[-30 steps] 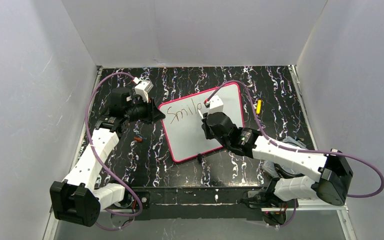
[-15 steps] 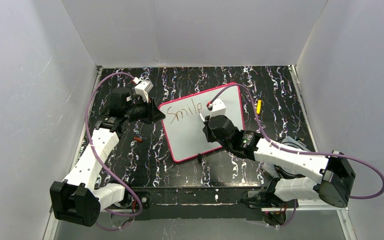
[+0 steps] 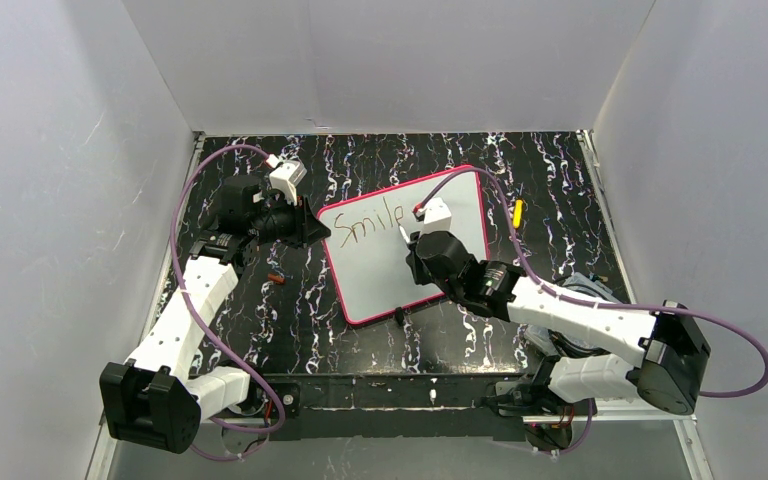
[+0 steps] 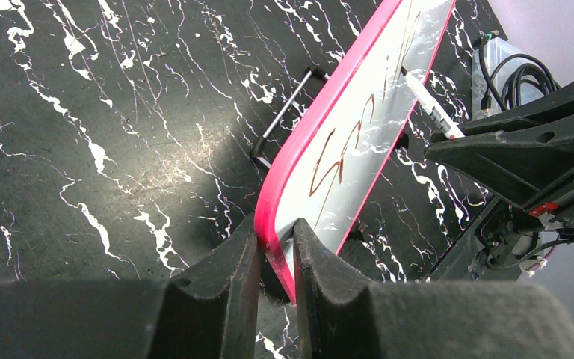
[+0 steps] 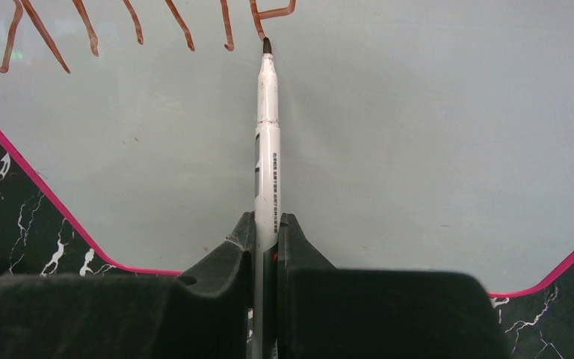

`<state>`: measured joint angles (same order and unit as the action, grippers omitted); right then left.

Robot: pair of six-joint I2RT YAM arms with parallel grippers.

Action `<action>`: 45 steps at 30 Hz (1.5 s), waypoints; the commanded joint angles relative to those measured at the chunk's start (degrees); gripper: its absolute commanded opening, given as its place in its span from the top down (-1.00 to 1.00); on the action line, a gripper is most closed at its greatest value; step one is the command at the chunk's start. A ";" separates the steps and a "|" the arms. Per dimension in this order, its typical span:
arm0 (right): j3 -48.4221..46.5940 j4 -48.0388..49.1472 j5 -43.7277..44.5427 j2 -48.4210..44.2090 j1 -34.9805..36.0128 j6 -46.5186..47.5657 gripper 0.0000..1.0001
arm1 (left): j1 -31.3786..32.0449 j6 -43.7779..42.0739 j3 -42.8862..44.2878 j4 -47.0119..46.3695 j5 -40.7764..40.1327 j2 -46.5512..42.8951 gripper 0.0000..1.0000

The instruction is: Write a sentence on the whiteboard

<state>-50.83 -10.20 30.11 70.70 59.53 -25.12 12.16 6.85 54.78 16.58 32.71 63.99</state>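
The whiteboard (image 3: 380, 265) with its pink-red frame stands tilted on the black marbled table. The lettering (image 3: 370, 219) reads "Smile" along its upper part, also seen in the right wrist view (image 5: 149, 30). My left gripper (image 3: 312, 230) is shut on the board's left edge (image 4: 284, 224). My right gripper (image 3: 410, 240) is shut on a white marker (image 5: 266, 149), whose dark tip (image 5: 267, 45) touches the board just below the last letter. The marker also shows in the left wrist view (image 4: 432, 108).
A yellow pen (image 3: 518, 212) lies right of the board. A small red-brown cap (image 3: 277, 277) lies on the table left of the board. Black clip feet (image 4: 284, 112) hold the board. White walls enclose the table.
The right gripper with the marker has shifted slightly down and right, uncovering the finished "e" of "Smile". The left arm and board have not moved.
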 commanded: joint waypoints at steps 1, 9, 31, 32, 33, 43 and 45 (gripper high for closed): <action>-1.38 -2.47 2.73 1.63 -1.17 0.66 0.97 | 0.22 -2.72 -0.22 0.57 -1.85 -1.25 1.00; 0.58 0.70 1.41 -7.79 -1.08 1.76 0.97 | 0.23 -2.89 0.06 1.08 -2.12 -0.58 1.00; -0.33 1.62 -3.20 -3.69 -4.95 4.74 0.97 | 0.22 -3.07 -0.03 1.00 -2.05 -0.62 1.00; -0.37 1.48 -2.88 -3.50 -4.95 4.61 0.97 | 0.22 -3.05 0.02 0.96 -2.06 -0.51 1.00; -0.45 1.09 -2.56 -3.32 -4.95 4.37 0.97 | 0.21 -3.07 0.04 0.99 -1.96 -0.56 1.00; 1.75 -0.99 -0.31 -3.65 -4.95 1.25 0.97 | 0.23 -3.39 0.38 1.28 -2.45 -0.55 1.00; 2.65 -0.88 -0.56 -4.17 -4.95 0.69 0.97 | 0.23 -3.42 0.50 1.35 -2.40 -0.52 1.00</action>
<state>-49.91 -10.66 28.10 67.24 54.76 -22.61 12.16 6.57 54.78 16.75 32.53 64.01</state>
